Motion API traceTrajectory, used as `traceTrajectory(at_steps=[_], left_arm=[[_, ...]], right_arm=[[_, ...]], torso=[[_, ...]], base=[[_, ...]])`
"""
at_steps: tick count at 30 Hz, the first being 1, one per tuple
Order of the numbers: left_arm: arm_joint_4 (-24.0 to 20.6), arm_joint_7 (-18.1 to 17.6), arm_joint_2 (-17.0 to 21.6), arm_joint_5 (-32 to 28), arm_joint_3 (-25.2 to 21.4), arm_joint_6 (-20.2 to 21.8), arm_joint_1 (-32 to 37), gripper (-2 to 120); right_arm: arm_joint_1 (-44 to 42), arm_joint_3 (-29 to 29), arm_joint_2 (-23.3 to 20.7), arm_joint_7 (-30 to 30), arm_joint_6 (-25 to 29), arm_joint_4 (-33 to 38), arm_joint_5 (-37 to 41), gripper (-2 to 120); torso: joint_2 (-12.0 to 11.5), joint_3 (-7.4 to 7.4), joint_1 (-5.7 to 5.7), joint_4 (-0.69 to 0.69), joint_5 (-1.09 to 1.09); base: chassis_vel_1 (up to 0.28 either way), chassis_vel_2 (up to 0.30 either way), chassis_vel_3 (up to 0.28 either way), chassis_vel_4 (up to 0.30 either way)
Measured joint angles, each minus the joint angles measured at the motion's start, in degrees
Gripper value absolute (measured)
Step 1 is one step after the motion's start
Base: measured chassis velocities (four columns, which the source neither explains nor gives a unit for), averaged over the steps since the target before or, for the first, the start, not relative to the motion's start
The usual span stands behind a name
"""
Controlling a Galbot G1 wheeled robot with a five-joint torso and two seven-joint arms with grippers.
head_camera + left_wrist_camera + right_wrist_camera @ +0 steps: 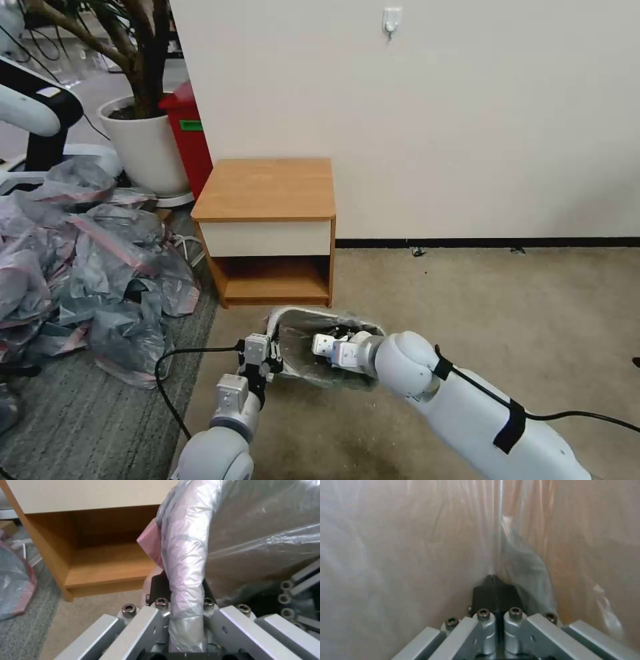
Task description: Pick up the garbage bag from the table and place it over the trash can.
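- While the left tool (pixel 183 610) is clamped over the bag-covered rim of the trash can (pixel 283 319), its fingers (pixel 156 590) stand on either side of the wrapped edge, gripping plastic and rim together.
- Right tool (pixel 495 592): the fingers are pressed together with a fold of film pinched between them. In the head view this tool sits inside the can's mouth, with the plastic all around it.
- Garbage bag (pixel 320 363): it is off the tabletop and lines the can. The film is stretched over the rim on the left tool's side, and a strip of the bag's pink hem shows just outside the rolled edge in the left wrist view.
- Trash can: it lies on the carpet just in front of the table (pixel 267 190), its opening facing the robot.
- Table: the top carries nothing.
- Heap of grey-pink bags (pixel 87 260): it lies on the floor on the robot's left, well apart from the can.
- Progress, as a judgement: pick-up is done and fitting is well advanced. Seating the rest of the rim and releasing both tools appear to remain; the far rim's coverage cannot be confirmed.
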Motion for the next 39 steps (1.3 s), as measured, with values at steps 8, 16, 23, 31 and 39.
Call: traceTrajectory(at_steps=[8, 16, 23, 31, 39], left_arm=[[-0.52, -0.04, 0.00, -0.20, -0.11, 0.02, 0.10, 3], [-0.74, -0.47, 0.09, -0.79, -0.04, 0.02, 0.14, 3], [-1.26, -0.75, 0.29, -1.48, -0.23, 0.05, 0.35, 3], [-1.50, -0.94, 0.15, -1.80, -0.27, 0.19, 0.55, 3], [-1.72, -0.99, 0.05, -1.95, -0.28, 0.31, 0.77, 3]], right_arm=[[0.57, -0.08, 1.56, 0.19, -0.26, -3.67, -1.13, 0], [0.56, 0.09, 4.42, 0.21, -0.35, -6.52, -3.66, 0], [0.63, 0.41, 5.53, 0.24, -0.36, -8.48, -4.98, 0], [0.64, 0.67, 6.61, 0.29, -0.34, -10.13, -5.90, 0], [0.79, 1.10, 7.96, 0.37, -0.14, -12.98, -7.06, 0]], torso=[[0.00, 0.00, 0.00, 0.00, 0.00], [0.00, 0.00, 0.00, 0.00, 0.00], [0.00, 0.00, 0.00, 0.00, -0.01], [0.00, 0.00, 0.00, 0.00, 0.00], [0.00, 0.00, 0.00, 0.00, 0.00]], base=[[0.000, 0.000, 0.000, 0.000], [0.000, 0.000, 0.000, 0.000], [0.000, 0.000, 0.000, 0.000], [0.000, 0.000, 0.000, 0.000], [0.000, 0.000, 0.000, 0.000]])
